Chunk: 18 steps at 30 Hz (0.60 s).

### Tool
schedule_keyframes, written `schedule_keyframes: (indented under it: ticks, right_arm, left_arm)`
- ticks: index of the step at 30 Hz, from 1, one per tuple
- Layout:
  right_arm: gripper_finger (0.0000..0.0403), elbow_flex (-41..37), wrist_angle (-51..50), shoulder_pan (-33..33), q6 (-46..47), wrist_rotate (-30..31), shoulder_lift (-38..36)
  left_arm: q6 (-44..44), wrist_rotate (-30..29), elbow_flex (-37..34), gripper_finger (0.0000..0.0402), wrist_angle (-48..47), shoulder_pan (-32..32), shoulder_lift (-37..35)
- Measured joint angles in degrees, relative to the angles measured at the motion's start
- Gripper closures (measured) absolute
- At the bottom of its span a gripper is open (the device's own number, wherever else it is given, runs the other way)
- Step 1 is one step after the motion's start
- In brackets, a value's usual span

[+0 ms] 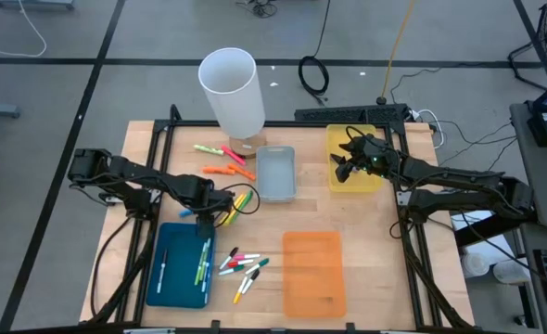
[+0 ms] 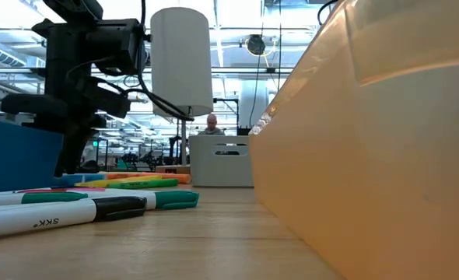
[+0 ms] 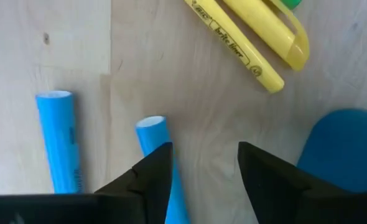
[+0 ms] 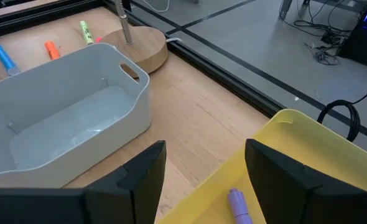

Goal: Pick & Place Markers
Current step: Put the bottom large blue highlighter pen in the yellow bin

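My left gripper is open, low over the wood beside the blue tray's far edge. Two blue markers lie flat under it; one finger stands over the second. Yellow markers lie just beyond. Orange and pink markers lie near the cylinder, and white-bodied markers between the trays. My right gripper is open above the yellow tray, where a purple marker lies. My left gripper has one finger over the near blue marker's barrel, coming from above and pointing down. I cannot tell whether it touches. The marker lies flat on the table.
A tall white cylinder on a wooden base stands at the far side. A grey tray sits beside it and an orange tray near the front. Several markers lie in the blue tray. A person shows far behind in the low view.
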Motion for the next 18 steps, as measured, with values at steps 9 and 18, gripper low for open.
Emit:
schedule_keyframes:
  ticks: [9, 18]
  right_arm:
    - [0.0195, 0.0, 0.0, 0.0, 0.0, 0.0, 0.0]
    - [0.0195, 0.0, -0.1, 0.0, -0.4, 0.0, 0.0]
  left_arm:
    - [-1.0, -1.6, 0.0, 0.022, 0.1, 0.0, -2.9]
    - [-6.5, -2.5, -3.6, 0.0226, 1.1, 0.1, -3.3]
